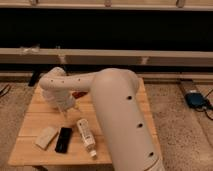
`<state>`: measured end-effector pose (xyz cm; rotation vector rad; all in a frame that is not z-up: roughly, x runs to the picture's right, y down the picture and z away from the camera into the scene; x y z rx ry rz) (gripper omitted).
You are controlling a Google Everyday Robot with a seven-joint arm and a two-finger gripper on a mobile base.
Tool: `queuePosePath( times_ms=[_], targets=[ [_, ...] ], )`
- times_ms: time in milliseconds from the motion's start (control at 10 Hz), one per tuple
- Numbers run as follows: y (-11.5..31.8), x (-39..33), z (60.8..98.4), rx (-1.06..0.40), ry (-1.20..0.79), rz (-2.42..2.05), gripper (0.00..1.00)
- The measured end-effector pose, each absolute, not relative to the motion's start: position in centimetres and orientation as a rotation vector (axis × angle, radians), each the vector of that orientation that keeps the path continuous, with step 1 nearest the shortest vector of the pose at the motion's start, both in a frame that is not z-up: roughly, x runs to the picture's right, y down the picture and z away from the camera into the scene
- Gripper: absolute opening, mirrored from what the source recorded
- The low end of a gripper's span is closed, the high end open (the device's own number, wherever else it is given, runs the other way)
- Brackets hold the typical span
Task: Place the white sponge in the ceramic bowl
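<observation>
The white sponge (46,137) lies flat near the front left corner of the tabletop (29,112), free of any grip. It is the leftmost of 3 things in a loose row: a black slab (63,139) sits just beside it, and a white tube (85,136) with a printed label lies a little farther right. Lying flat with its left side clear, the sponge looks easy to approach from above. The slab so close on its right leaves little room on that side.

The pincer (66,107) hangs above the tabletop behind the row, near the sponge but apart from it, pointing down. It is spread and carries nothing, which suits a reach that has not yet got to its target.

The ceramic bowl (77,94) shows only as a small orange-red patch farther back, mostly hidden behind the robot's bulky white arm (120,110), which sweeps in from the lower right and bends over the middle of the tabletop.

By my reading the task is at its start: the pincer must come forward and left, drop over the sponge, close on it, then carry it back to the bowl.
</observation>
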<state>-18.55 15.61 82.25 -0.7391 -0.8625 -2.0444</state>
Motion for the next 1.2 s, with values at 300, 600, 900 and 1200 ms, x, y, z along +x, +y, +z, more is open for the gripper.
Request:
queuePosePath(
  times_ms=[300,600,900,1200],
  targets=[
    [15.6,-18.6,82.2,-0.739,-0.862,-2.044,0.63],
    [15.6,-18.6,82.2,-0.738,-0.863,-2.045,0.63],
    [14.3,-19.3,81.9,-0.630,-0.856,-2.070,0.63],
    [14.6,-22.1,79.5,-0.472,-0.849,-2.087,0.63]
  ],
)
